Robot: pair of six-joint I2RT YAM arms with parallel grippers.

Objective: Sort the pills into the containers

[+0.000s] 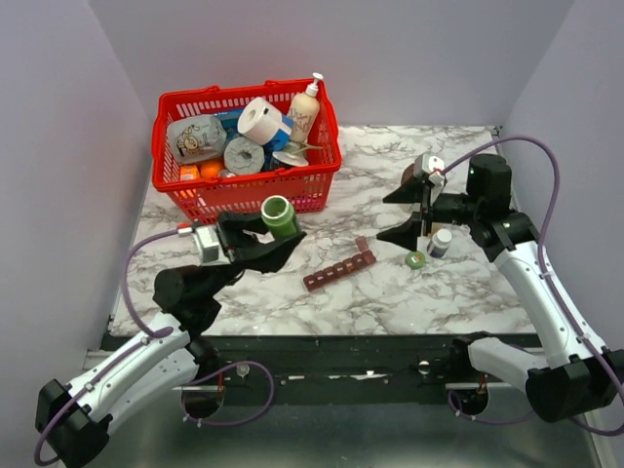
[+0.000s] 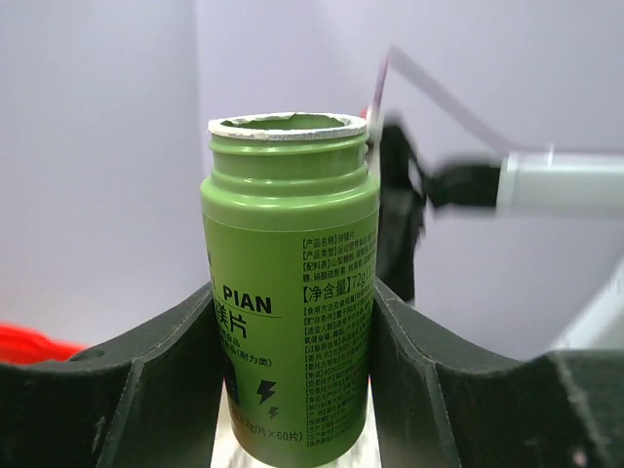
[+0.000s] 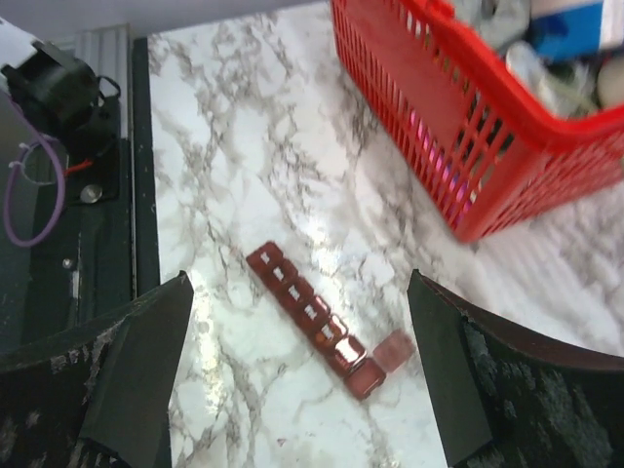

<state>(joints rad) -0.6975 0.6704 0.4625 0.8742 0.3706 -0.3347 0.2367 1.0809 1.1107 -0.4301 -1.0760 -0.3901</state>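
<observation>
clamping green plastic pill bottle (image 2: 290, 292), uncapped, in my left gripper (image 2: 292, 351) | right gripper (image 3: 302, 366) wide, empty | red-brown organizer strip (image 3: 312, 320) seemingly unfilled

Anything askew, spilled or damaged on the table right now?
Nothing spilled. The green bottle in the left pincer has a ragged whitish rim. The pill organizer lies diagonally, one end lid flipped open. A green cap lies loose by the small white bottle.
</observation>
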